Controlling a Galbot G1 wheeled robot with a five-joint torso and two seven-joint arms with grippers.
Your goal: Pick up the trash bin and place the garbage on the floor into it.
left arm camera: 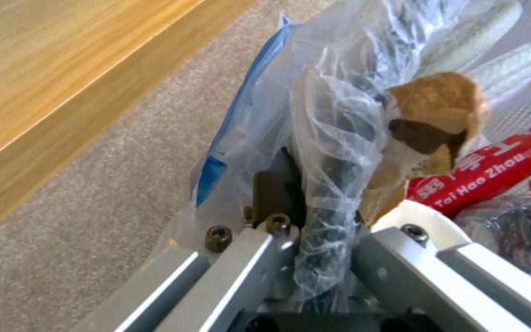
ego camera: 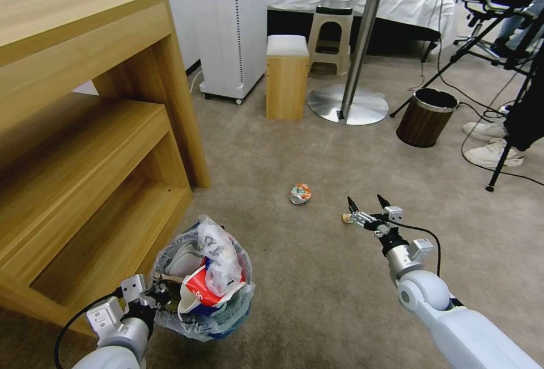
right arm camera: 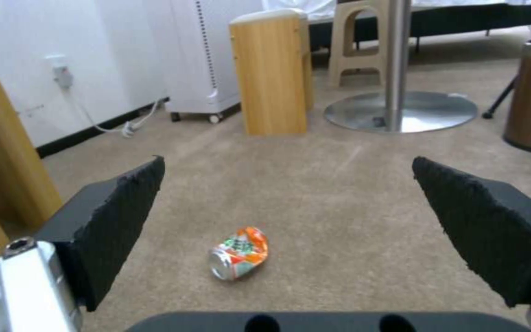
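The trash bin (ego camera: pixel 226 315), lined with a crinkly plastic bag, is at the lower left and heaped with garbage, including a red-white paper cup (ego camera: pixel 198 289) and a white slipper (ego camera: pixel 184 261). My left gripper (ego camera: pixel 156 295) is shut on its near rim. In the left wrist view the left gripper (left arm camera: pixel 315 193) pinches the bag-wrapped black rim (left arm camera: pixel 333 180), next to a red wrapper (left arm camera: pixel 493 166). A crushed can (ego camera: pixel 300 193) lies on the beige floor (ego camera: pixel 317 278). My right gripper (ego camera: pixel 368 203) hovers open just right of it. The can (right arm camera: pixel 239 252) lies ahead of the spread pads (right arm camera: pixel 112 221).
A wooden shelf unit (ego camera: pixel 85 131) stands close on the left of the bin. Farther back are a wooden stool (ego camera: pixel 287 77), a round table's metal base (ego camera: pixel 347 105) and a brown wood-look bin (ego camera: pixel 426 117). Tripod legs, cables and a person's shoes (ego camera: pixel 490 153) crowd the right.
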